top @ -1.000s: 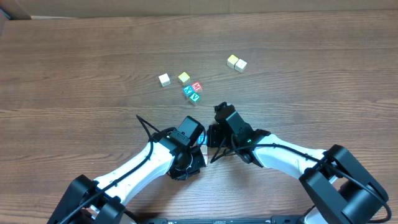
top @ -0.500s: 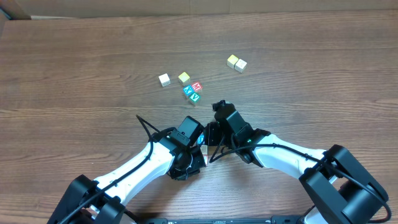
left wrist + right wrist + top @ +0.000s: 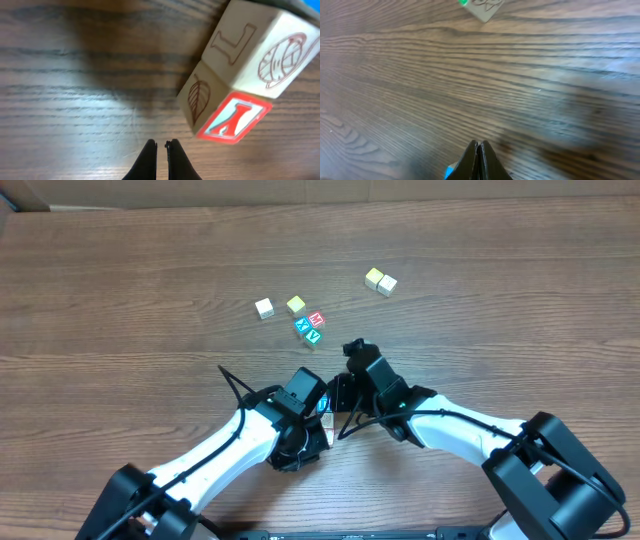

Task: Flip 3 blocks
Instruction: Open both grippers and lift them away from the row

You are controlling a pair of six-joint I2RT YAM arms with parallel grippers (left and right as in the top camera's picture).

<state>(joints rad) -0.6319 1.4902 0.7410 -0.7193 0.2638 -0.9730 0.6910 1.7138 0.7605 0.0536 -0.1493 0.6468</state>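
- The red-letter block [image 3: 232,120] is a wooden cube. One face carries a red Y in a red frame, and the side next to it has a leaf drawn in brown line.
- The pale block [image 3: 255,45] touches it along one side. It is bare wood with an outlined L on one face and a round, ball-like drawing in red line on another.
- Of the blue block [image 3: 311,4] we see only a sliver at the top right corner of the left wrist view, just behind the pale block. No letter can be read there.
- From overhead, these three sit low on the worktop [image 3: 120,300], in the gap where the two wrists meet. Only a pale corner and a spot of blue show there.
- The left end effector [image 3: 161,149] has its fingertips together with nothing between them. It hangs over bare wood, near the red-letter block but apart from it.
- The right end effector [image 3: 477,149] is pressed shut as well and holds nothing. A blue corner shows just beside it at the bottom edge of its wrist view, and we cannot tell whether they touch.
- Farther up the worktop, well apart from both arms, the green V cube [image 3: 313,335], the blue X cube [image 3: 303,326] and a red M cube [image 3: 316,318] cluster together.
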